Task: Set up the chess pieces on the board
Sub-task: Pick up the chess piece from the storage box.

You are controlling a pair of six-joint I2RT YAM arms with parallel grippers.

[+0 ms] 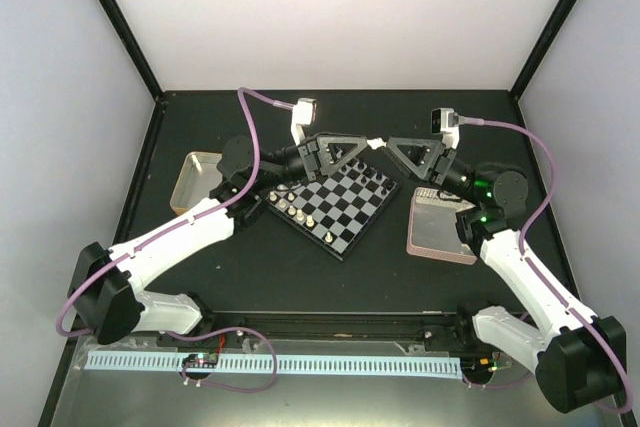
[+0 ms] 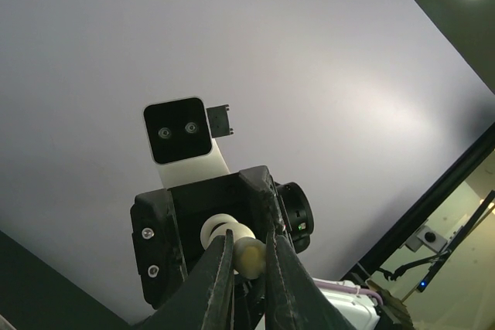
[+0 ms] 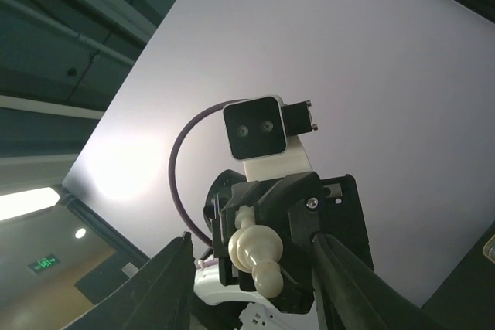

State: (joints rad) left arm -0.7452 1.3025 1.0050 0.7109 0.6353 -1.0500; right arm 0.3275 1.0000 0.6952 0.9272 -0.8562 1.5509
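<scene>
Both grippers meet tip to tip in the air above the far corner of the board [image 1: 340, 209]. My left gripper [image 1: 366, 145] is shut on a cream-white pawn [image 1: 377, 143]. In the left wrist view its fingers [image 2: 220, 268] pinch the pawn's base [image 2: 251, 256]. My right gripper [image 1: 389, 144] is open. In the right wrist view [image 3: 251, 241] its jaws stand wide on either side of the pawn [image 3: 259, 253] without touching it. Several cream pieces [image 1: 297, 209] stand along the board's left edge, and black ones [image 1: 375, 179] stand at its far right corner.
A pink tray [image 1: 440, 229] lies right of the board under the right arm. A yellow-rimmed metal tin [image 1: 195, 177] lies at the left. Black frame posts stand at the back corners of the dark table.
</scene>
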